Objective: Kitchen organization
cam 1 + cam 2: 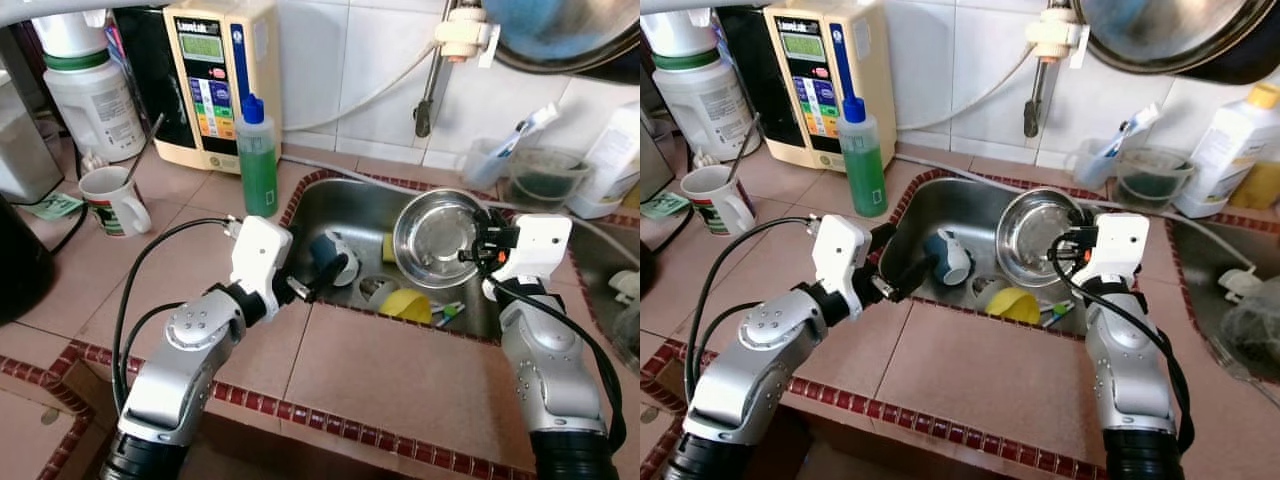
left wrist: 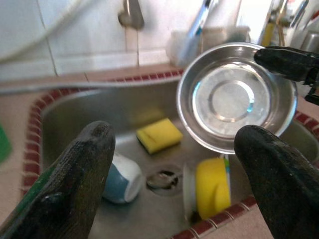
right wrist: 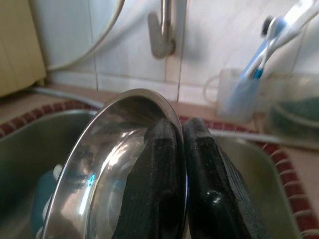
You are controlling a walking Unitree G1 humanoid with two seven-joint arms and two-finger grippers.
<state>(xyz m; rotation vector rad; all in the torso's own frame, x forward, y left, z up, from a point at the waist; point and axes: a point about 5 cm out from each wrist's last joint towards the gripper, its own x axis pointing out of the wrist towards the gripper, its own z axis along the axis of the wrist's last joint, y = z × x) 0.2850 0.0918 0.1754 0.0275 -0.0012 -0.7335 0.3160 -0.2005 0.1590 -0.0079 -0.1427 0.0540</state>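
A steel bowl [image 1: 432,238] hangs tilted over the sink [image 1: 345,205], its hollow facing left. My right gripper [image 1: 481,243] is shut on the bowl's right rim [image 3: 180,149], one finger inside and one outside. My left gripper [image 1: 325,277] stands open over the sink's left side, nothing between its fingers [image 2: 82,174]. Down in the basin lie a blue and white cup [image 1: 335,255] on its side, a yellow sponge [image 2: 158,135], and a yellow cup [image 1: 407,305] near the front wall. The steel bowl [image 2: 234,102] shows past the left fingertips.
A green soap bottle [image 1: 256,157] stands at the sink's back left corner, with a water machine [image 1: 212,75] and a mug [image 1: 113,200] on the left counter. The tap [image 1: 430,90] hangs above the basin. Tubs with toothbrushes [image 1: 520,160] sit at the back right.
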